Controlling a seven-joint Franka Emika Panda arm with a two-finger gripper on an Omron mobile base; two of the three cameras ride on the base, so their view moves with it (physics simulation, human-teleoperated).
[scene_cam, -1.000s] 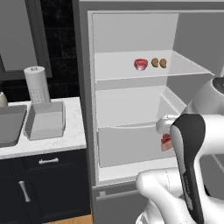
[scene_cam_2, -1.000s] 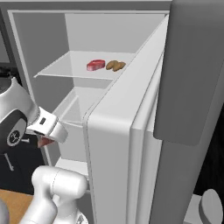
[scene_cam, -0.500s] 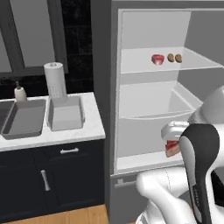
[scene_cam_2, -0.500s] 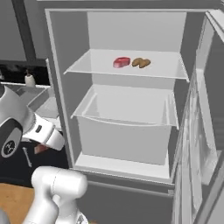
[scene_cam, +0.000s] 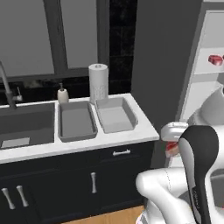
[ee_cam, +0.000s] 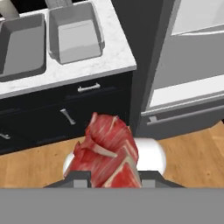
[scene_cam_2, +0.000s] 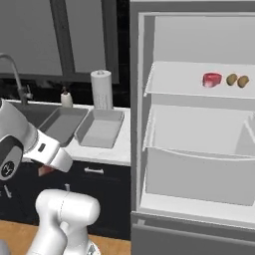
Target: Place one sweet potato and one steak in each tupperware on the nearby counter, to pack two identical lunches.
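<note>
On the counter at ten o'clock in the left base view, two grey tupperware trays sit side by side beside a paper towel roll. Right base view: a steak and two sweet potatoes rest on the fridge shelf at two o'clock. Hand view: the claw is clamped on another steak at six o'clock.
</note>
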